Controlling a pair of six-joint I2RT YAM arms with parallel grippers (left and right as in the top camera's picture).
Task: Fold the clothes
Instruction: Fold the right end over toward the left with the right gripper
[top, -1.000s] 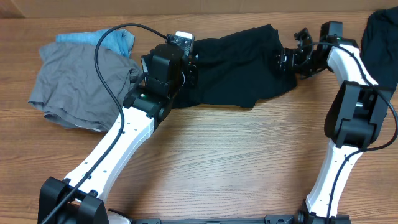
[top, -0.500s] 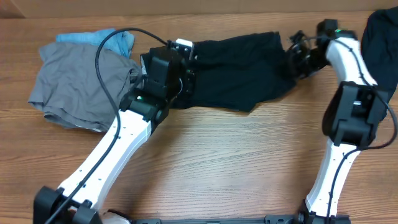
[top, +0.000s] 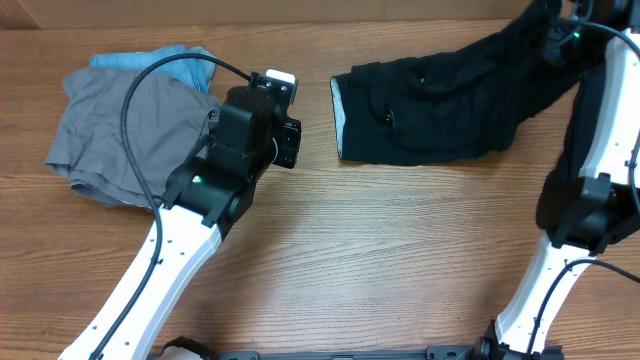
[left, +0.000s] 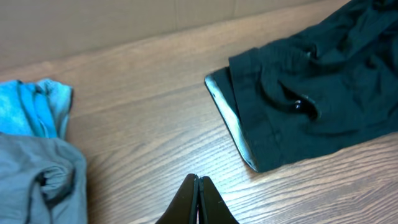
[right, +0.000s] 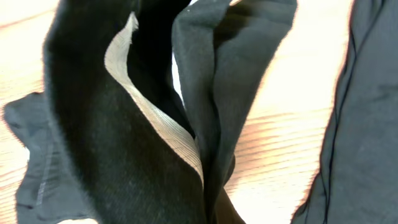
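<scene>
The clothes in hand are black shorts (top: 430, 105) with a pale inner lining, lying stretched across the far middle of the table. Their right end is lifted toward the far right corner, where my right gripper (top: 555, 25) is shut on it. In the right wrist view the black cloth (right: 124, 137) and its pale lining hang in folds over the fingers and hide them. My left gripper (top: 280, 88) hovers to the left of the shorts' waistband edge (left: 230, 118). It is shut (left: 198, 180) and holds nothing.
A grey garment (top: 120, 130) lies at the far left with a light-blue one (top: 170, 58) behind it; both show in the left wrist view (left: 37, 180) (left: 25, 112). Another black garment (right: 367, 112) lies at the far right. Bare wood fills the near half.
My left gripper drew back left from above the shorts' left end. My right gripper shut on the right end and pulled it up and to the far right, dragging the shorts rightward.
</scene>
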